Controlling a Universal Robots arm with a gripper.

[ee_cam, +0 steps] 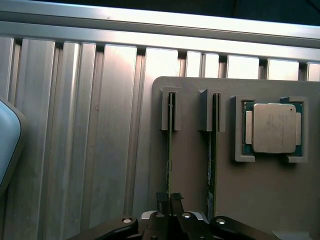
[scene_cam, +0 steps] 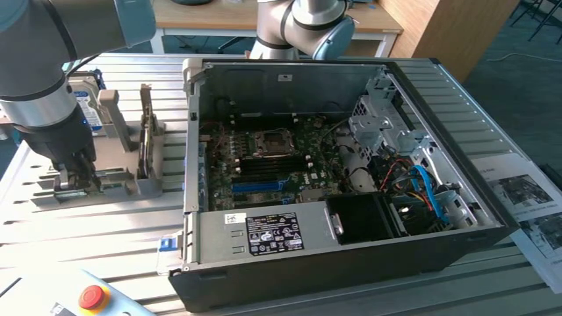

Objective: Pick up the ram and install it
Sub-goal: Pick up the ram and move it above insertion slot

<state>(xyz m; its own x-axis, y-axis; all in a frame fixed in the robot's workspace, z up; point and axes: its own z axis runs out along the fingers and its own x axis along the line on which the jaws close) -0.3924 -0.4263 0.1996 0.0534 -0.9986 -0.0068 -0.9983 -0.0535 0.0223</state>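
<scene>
gripper (ee_cam: 169,199): low over the gray holder (ee_cam: 270,200), fingers (ee_cam: 161,198) nearly together, seemingly pinched on the ram's top edge
ram (ee_cam: 170,145): on edge in its holder slot, not lifted
beside: second stick (ee_cam: 212,150), CPU (ee_cam: 272,127)
progress: grasp looked made; lift, carry and seating in motherboard (scene_cam: 263,161) left

Ram (ee_cam: 170,145): thin green stick, upright on edge, seated in grey holder (ee_cam: 190,190) slot.

No legible text: print on the black power supply label (scene_cam: 275,233), white sticker (scene_cam: 233,218) and paper sheets (scene_cam: 525,197) indecipherable.
</scene>
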